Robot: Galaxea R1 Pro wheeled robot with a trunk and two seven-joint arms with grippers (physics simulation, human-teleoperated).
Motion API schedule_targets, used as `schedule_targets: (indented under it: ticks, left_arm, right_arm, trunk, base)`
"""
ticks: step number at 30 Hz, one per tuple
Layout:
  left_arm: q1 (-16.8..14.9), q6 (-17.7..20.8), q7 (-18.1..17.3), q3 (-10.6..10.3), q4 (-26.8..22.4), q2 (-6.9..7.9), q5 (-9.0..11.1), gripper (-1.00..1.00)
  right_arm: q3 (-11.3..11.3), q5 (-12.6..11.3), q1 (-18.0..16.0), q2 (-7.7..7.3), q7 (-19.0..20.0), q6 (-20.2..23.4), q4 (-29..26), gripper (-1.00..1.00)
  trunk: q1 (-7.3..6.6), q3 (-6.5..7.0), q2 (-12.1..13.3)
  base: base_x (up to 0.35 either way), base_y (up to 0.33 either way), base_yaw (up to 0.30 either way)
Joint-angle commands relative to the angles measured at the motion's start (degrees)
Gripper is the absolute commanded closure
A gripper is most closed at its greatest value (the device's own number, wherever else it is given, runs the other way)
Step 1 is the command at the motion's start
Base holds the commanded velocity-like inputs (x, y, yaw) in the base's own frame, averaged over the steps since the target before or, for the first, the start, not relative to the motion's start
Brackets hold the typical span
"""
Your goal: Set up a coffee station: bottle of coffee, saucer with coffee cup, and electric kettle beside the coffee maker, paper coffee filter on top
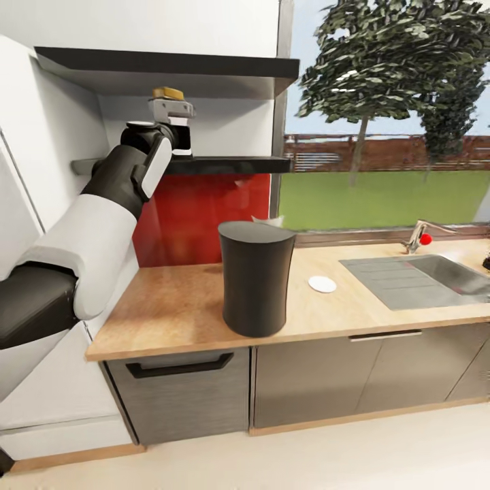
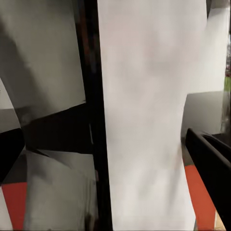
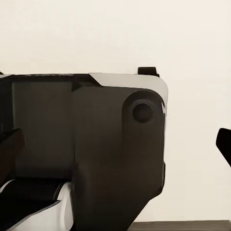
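The bottle of coffee (image 1: 169, 93), with a brown-orange cap and a white label, stands on the lower kitchen shelf (image 1: 224, 165). My left gripper (image 1: 174, 121) is raised to it with a finger on either side. In the left wrist view the bottle's white label (image 2: 144, 120) is very close between the dark fingers (image 2: 209, 163), which stand apart, so the gripper looks open. The dark grey coffee maker (image 1: 256, 279) stands on the kitchen countertop (image 1: 170, 306). The white saucer (image 1: 322, 284) lies to its right. My right gripper (image 3: 115, 144) hangs open by my own body.
A steel sink (image 1: 415, 272) with a tap (image 1: 416, 238) is set into the counter at the right. An upper shelf (image 1: 170, 68) hangs close over the bottle. A white tall cabinet (image 1: 34, 170) borders the shelves on the left. A window is behind the counter.
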Motion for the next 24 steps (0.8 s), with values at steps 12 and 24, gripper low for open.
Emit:
schedule_targets:
  ticks: [12, 24]
  left_arm:
    - [0.3, 0.5, -0.6, -0.4, -3.9, 1.98, 1.1, 1.0]
    - [13.4, 9.7, -24.8, 0.0, -30.3, 10.34, 1.3, 1.0]
  right_arm:
    - [-0.5, 0.6, 0.0, 0.17, 0.2, 0.3, -0.2, -1.0]
    - [-0.4, 0.6, 0.0, 0.18, 0.2, 0.3, -0.2, -1.0]
  trunk:
    - [0.0, -0.14, -0.1]
    - [0.0, -0.14, -0.1]
  base:
    - [-0.163, -0.056, 0.0]
    - [-0.001, 0.0, 0.0]
